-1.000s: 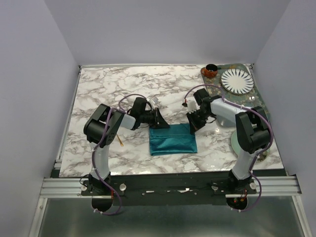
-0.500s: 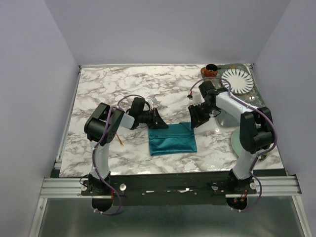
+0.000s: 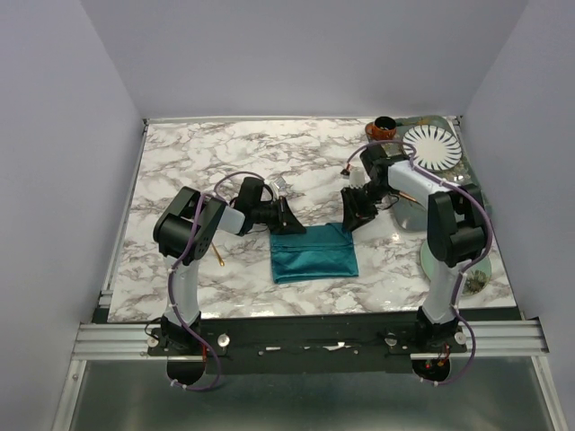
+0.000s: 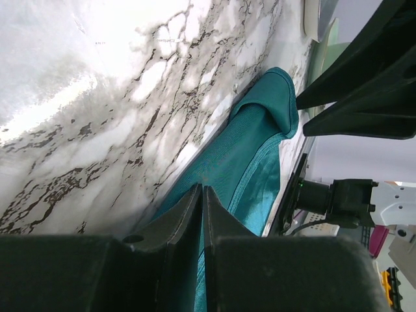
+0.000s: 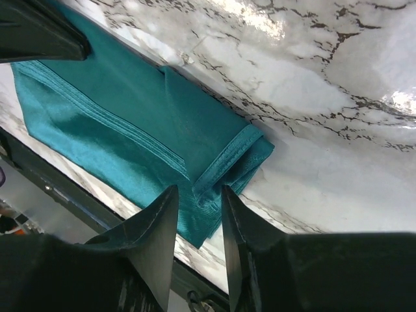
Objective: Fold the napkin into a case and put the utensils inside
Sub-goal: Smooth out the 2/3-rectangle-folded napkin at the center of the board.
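On the marble table [image 3: 207, 162], at the far left of the action, a thin gold utensil [image 3: 218, 259] lies just beside the left arm's lower link, apart from the cloth. Next comes the left gripper [image 3: 289, 222], lowered onto the far left corner of the napkin [image 3: 314, 253]. In the left wrist view its fingers [image 4: 170, 224] are pressed almost together, with a sliver of teal cloth showing in the slit between them, and it rests on the napkin without gripping it. The napkin lies folded into a flat teal rectangle near the middle of the table, between the two arms, and its layered hems and doubled corner show plainly in the right wrist view [image 5: 117, 123]. The right gripper [image 3: 352, 218] hangs over the napkin's far right corner with its fingers [image 5: 155, 224] spread apart and nothing held between them. Further right, a pale green saucer [image 3: 427, 256] peeks out from behind the right arm. In the far right corner are a white plate with dark radial stripes [image 3: 431, 148] and a small brown cup [image 3: 384, 128].
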Robot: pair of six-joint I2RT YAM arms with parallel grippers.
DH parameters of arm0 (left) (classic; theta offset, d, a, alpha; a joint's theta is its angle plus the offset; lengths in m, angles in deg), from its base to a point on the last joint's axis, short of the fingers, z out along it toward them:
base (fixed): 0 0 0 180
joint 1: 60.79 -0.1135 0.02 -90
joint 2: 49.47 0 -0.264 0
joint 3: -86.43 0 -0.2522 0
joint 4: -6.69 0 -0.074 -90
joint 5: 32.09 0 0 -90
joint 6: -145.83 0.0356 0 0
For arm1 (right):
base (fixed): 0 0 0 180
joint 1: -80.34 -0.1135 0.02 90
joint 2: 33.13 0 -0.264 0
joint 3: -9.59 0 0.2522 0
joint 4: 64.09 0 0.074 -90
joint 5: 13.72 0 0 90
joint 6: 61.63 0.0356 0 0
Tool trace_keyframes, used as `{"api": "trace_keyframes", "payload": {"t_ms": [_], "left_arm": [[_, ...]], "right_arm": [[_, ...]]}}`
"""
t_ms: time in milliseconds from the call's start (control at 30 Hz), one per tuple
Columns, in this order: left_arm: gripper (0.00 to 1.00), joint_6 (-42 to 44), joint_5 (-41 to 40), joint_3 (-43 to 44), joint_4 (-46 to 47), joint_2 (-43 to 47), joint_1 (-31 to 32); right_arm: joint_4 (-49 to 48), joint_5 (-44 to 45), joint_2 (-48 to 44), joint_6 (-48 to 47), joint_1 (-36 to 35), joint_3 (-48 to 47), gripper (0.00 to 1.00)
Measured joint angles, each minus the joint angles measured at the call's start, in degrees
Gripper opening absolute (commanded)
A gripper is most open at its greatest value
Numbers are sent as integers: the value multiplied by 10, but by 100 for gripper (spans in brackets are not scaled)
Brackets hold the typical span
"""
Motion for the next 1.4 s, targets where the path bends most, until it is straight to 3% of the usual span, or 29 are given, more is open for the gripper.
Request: {"api": "trace_keyframes", "payload": {"t_ms": [167,267,367,567,967,1400], "left_arm": [[19,0,0,0,0,0,0],[19,0,0,1,0,0,0],[19,0,1,1,-1,0,0],[25,0,3,-1,3,2,-3],[25,-14,1,7,28,62,25],[20,-92,-20,94,75,-37,107]], "right_arm": [[7,0,13,11,0,1,31],[8,-2,13,17,0,5,11],[10,-3,13,20,0,15,1],[12,0,14,11,0,43,0],[12,1,41,13,0,50,1],[13,1,42,14,0,48,1]]}}
